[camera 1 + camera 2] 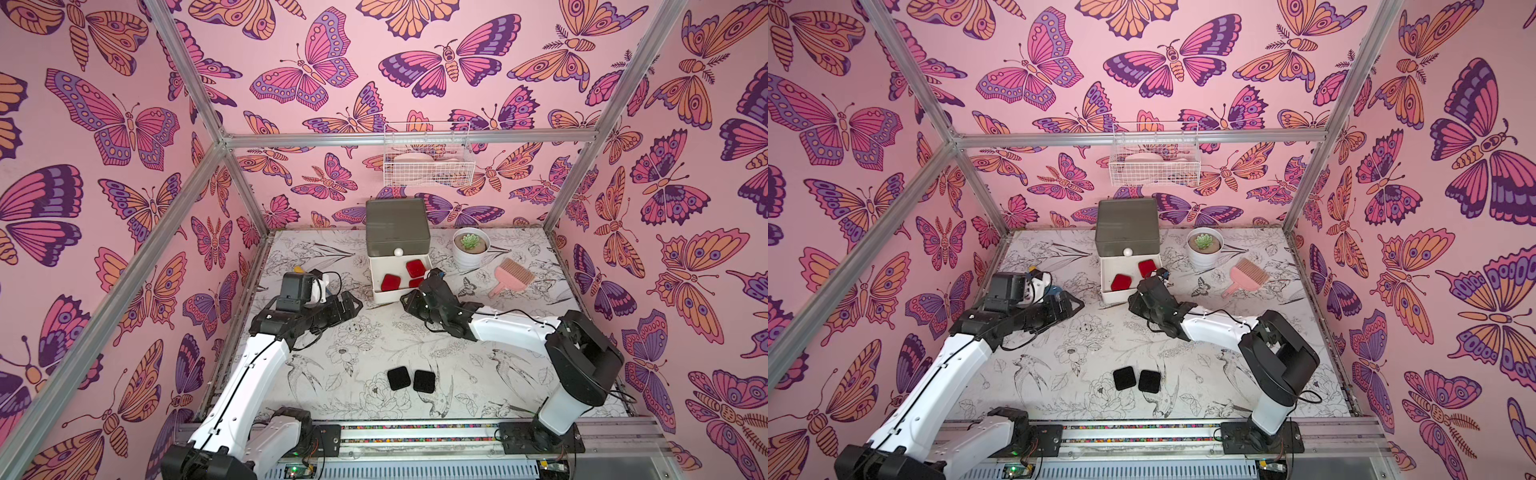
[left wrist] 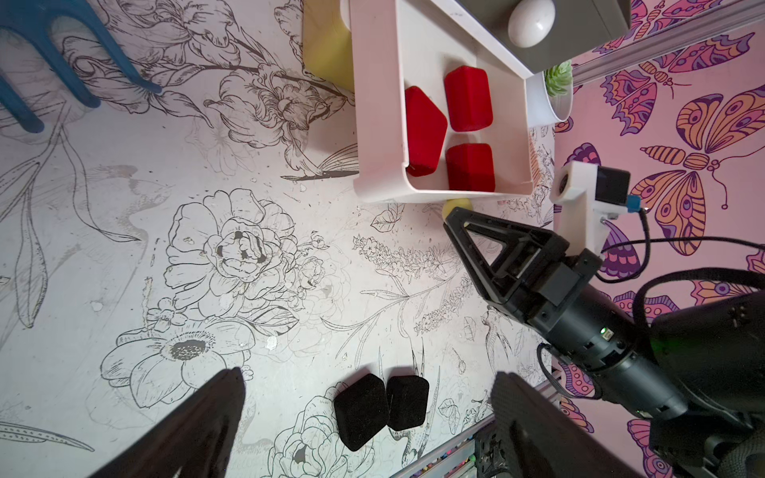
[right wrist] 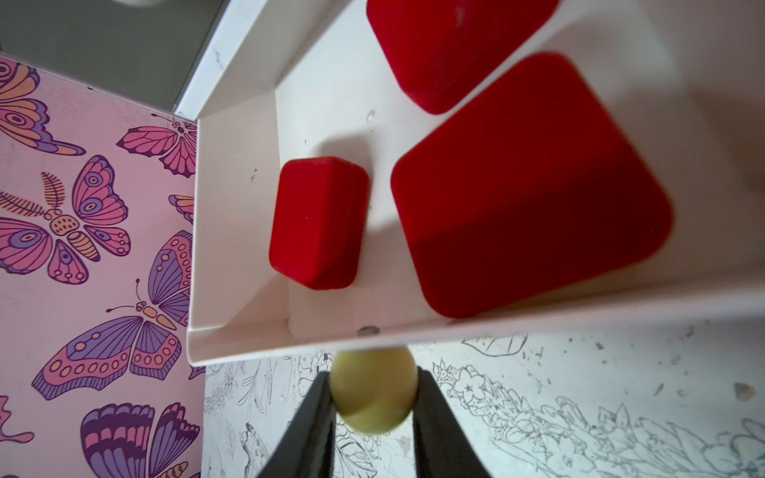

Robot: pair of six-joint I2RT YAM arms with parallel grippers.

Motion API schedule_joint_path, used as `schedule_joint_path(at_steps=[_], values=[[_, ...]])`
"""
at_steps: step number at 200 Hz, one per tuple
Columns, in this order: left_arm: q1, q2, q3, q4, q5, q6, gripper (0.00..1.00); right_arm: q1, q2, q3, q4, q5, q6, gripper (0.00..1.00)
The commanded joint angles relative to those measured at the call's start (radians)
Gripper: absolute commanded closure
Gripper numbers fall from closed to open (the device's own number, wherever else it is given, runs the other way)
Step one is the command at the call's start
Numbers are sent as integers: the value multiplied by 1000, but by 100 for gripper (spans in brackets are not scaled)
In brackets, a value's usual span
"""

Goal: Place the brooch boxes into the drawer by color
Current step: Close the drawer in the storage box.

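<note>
While the drawer (image 1: 397,226) stands at the far middle of the table (image 1: 374,332) in both top views, its white middle tier (image 1: 376,291) is pulled out toward the near side. Three red brooch boxes (image 1: 391,283) lie inside it, and two black brooch boxes (image 1: 399,378) lie side by side on the near table. The left gripper (image 1: 353,303) is left of the tier, apart from it.

From the left wrist, its fingers (image 2: 198,422) stand wide with nothing between them, and the right gripper (image 2: 455,219) meets the tier's front.

From the right wrist, the right fingers (image 3: 314,414) clamp the yellow knob (image 3: 372,389).
</note>
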Motion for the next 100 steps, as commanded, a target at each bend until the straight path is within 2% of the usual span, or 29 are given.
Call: schedule_joint_path(at_steps=[1, 100], values=[[2, 4, -2, -12, 14, 15, 0, -38, 42, 78, -26, -2, -43, 69], [4, 30, 1, -17, 11, 24, 0, -109, 226, 247, 57, -33, -31, 68]])
